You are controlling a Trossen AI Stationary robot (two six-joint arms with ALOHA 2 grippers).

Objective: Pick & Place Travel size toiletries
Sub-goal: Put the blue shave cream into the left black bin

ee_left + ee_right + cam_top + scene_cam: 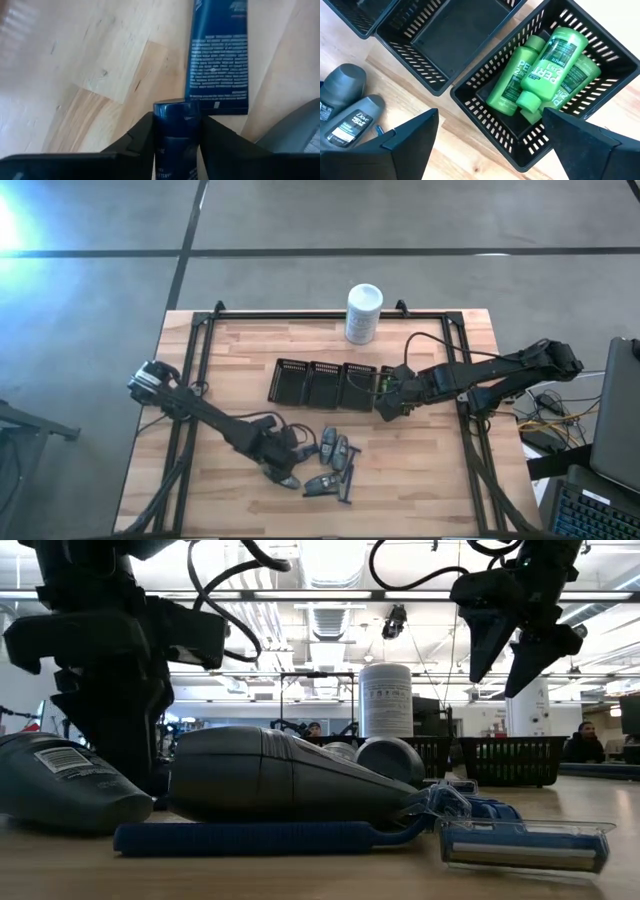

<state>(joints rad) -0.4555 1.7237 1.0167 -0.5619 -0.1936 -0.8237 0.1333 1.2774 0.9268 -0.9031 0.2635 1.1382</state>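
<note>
We found the left gripper (283, 477) low over the near middle of the table (230, 360), its fingers (135, 142) clamped on a small dark blue tube (175, 135). A second blue tube (218, 55) lay flat on the wood just beyond it. Just to its right, grey tubes (330, 445) and blue-handled razors (300, 837) lay bunched together. The right gripper (390, 402) hung above the rightmost compartment of the black mesh tray (325, 383), jaws spread wide and holding nothing. In that compartment we saw three green bottles (540, 70) piled together; the compartments to its left were bare. A white canister (363, 313) stood upright at the table's far edge
</note>
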